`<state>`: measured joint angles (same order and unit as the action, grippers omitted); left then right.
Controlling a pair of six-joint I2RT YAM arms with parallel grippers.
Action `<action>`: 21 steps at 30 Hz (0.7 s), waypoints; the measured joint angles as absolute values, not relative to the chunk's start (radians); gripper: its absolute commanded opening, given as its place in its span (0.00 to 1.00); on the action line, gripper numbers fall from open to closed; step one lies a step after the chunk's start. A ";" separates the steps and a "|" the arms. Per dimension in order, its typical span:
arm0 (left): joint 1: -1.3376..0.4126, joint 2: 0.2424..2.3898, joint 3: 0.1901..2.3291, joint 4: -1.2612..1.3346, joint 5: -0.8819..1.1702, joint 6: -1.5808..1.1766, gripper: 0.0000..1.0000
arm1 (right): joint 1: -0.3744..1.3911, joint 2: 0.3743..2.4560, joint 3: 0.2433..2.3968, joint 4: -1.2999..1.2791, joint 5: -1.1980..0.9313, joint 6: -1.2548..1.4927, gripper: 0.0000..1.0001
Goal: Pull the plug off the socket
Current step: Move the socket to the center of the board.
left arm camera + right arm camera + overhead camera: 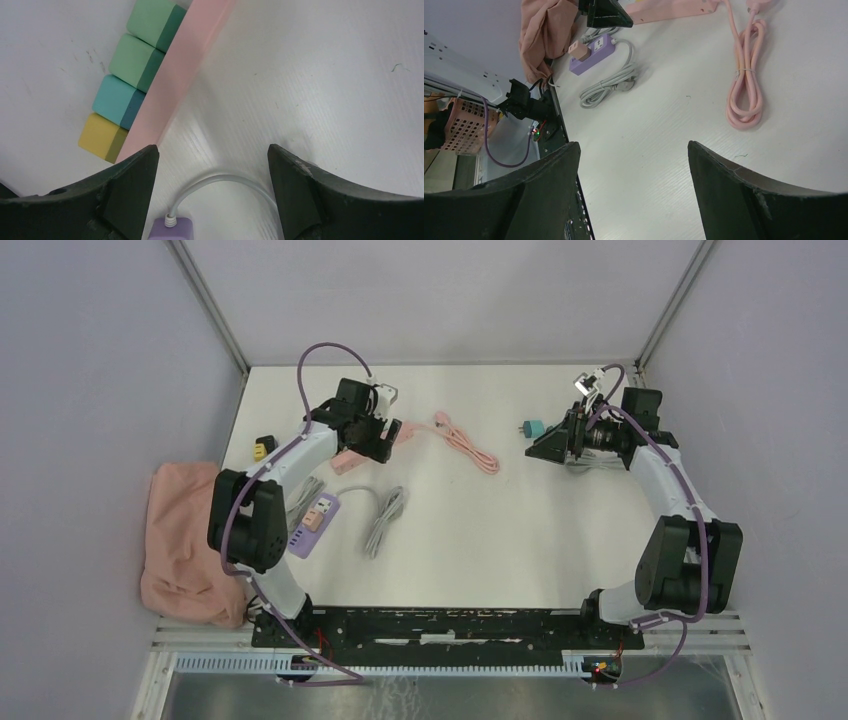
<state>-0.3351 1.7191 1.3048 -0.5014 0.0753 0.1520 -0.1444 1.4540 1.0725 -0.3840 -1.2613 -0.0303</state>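
Top: shows left gripper (383,443) low over the pink socket strip (347,460) at far left of the table (480,540), jaws unreadable from here. Shows right gripper (543,446) far right, just beside a loose teal plug (535,428). Also purple strip (314,522) with pink plug (320,511) in it, grey cable (385,517), pink cable (467,443), yellow plug (263,447), pink cloth (180,540) at left edge

Left wrist: shows left gripper (211,152) spread wide, gripping nothing. Puts pink socket strip (175,75) ahead-left, untouched, with plug row (112,97) seated along its left side: green, green, teal, yellow. Purple strip (172,231) and grey cable (225,179) low between the fingers, not gripped

Right wrist: shows right gripper (633,150) wide apart, empty. Looks across at pink cable (744,85), grey cable (611,82), purple strip (594,54), pink plug (578,48), pink socket strip (669,10) at top, pink cloth (544,30)
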 measured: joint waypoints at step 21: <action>-0.335 1.818 1.349 -0.549 -0.052 0.217 0.83 | -0.144 1.509 1.108 -0.482 -1.266 -0.109 0.84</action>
<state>-0.3347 1.8179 1.3487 -0.5491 -0.0525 0.2169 -0.1440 1.5089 1.1084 -0.4824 -1.2659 -0.1089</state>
